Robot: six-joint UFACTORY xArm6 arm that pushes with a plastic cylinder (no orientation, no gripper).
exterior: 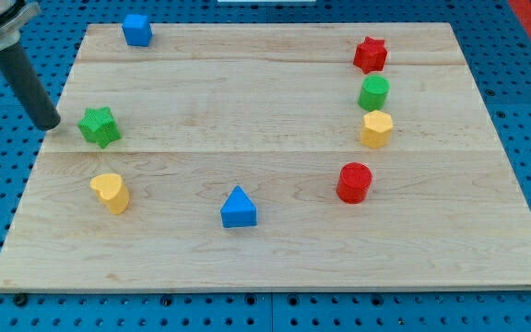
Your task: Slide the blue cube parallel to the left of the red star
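At the upper left of the frame, near the wooden board's [275, 267] top edge, sits the blue cube [136, 29], well apart from the red star [371, 53], which lies far across at the upper right. Down the left side, my tip [52, 124] rests at the board's edge just left of the green star [99, 126]; the rod has no fingers, so it holds nothing. Below the red star stand a green cylinder [373, 92], a yellow hexagon block [376, 129] and a red cylinder [354, 182], while a yellow heart-like block [110, 192] and a blue triangle [238, 207] sit lower down.
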